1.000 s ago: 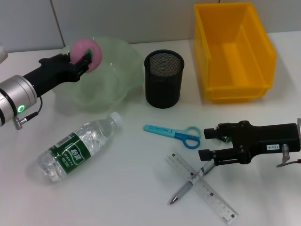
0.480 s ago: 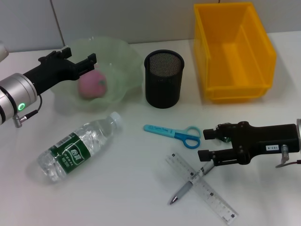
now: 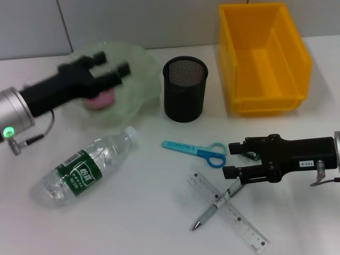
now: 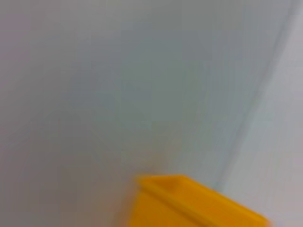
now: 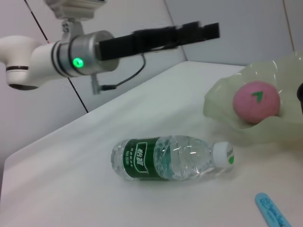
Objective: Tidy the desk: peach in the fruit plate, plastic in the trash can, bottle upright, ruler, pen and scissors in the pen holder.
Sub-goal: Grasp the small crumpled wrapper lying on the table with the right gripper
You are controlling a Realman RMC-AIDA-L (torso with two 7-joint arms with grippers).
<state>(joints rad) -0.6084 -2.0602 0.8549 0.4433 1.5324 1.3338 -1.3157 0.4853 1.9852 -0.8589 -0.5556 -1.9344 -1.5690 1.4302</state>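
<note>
- Left gripper [image 3: 110, 62] sat at upper left of the head view, above the fruit plate [image 3: 139, 79]; its two fingers stood apart with nothing between them.
- Peach [image 3: 101, 99] lay inside the plate, partly hidden by the gripper in the head view; the right wrist view showed it whole, resting in the bowl. Judged: that item done.
- Right gripper [image 3: 231, 159] hovered at lower right, fingers spread and empty, just beside the top end of the pen [image 3: 215, 206] and near the scissors [image 3: 197, 150].
- Pen lay crossed over the ruler [image 3: 229, 212], touching it, at lower centre.
- Bottle [image 3: 87, 167] lay on its side at lower left, cap towards the plate, apart from everything else.
- Pen holder [image 3: 184, 88] stood upright at upper centre, between plate and yellow bin [image 3: 264, 56].
- Small green scrap, likely plastic, seen beneath the right gripper in the head view.
- Handling, judged: pen light, stiff, round, likely to roll; take it across the barrel clear of the ruler. Ruler flat and thin, hard to get under. Bottle looked part-filled, thin-walled, slippery; grip around the labelled middle, not the cap.
</note>
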